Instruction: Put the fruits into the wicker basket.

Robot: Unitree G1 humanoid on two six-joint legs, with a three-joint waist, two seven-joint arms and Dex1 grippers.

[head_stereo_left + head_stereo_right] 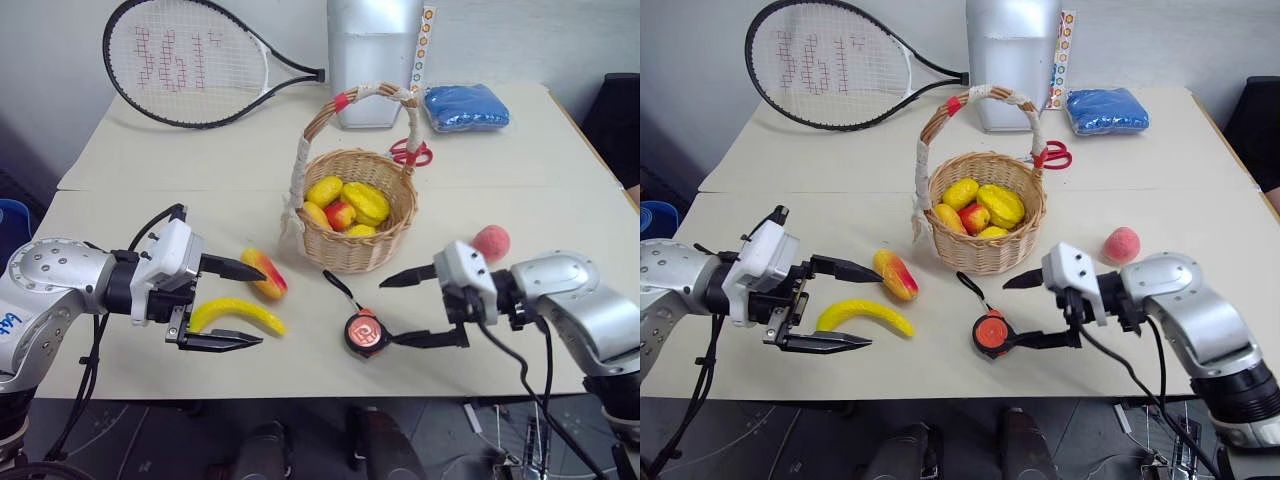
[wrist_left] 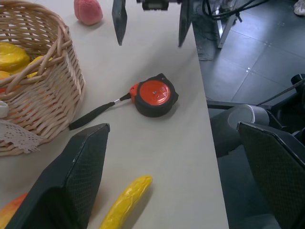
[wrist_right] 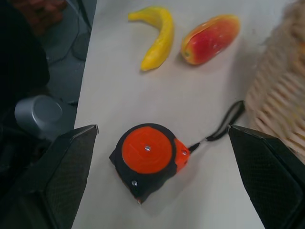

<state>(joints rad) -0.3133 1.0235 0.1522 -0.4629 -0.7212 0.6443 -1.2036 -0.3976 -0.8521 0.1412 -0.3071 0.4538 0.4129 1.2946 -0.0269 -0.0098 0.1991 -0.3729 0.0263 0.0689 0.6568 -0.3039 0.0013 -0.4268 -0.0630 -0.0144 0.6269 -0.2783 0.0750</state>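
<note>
— Two grippers, both empty? How do they stand?

— Yes. Left gripper (image 1: 240,305), at the lower left of the head view, has its jaws spread wide, tips pointing toward the middle of the frame. Right gripper (image 1: 425,307), lower right, is just as wide apart and points back at it. Neither holds anything.

— What lies nearest each?

— Between the left jaws, as the head view shows it, sits the banana (image 1: 237,314); its long axis runs roughly left to right, in line with the fingers, curve arching up. The mango (image 1: 265,273) lies just beyond the upper finger, slanting down to the right. The right gripper straddles the tape measure (image 1: 364,334), which is no fruit.

— And the peach?

— The peach (image 1: 491,242) lies up and behind the right gripper, at mid right; that arm is nearer it.

— The basket?

— The wicker basket (image 1: 355,255) stands at centre, beyond both grippers, several yellow and red fruits (image 1: 348,205) already inside. Three remain on the table (image 1: 140,150). I judge the banana the left arm's likeliest pick.
</note>
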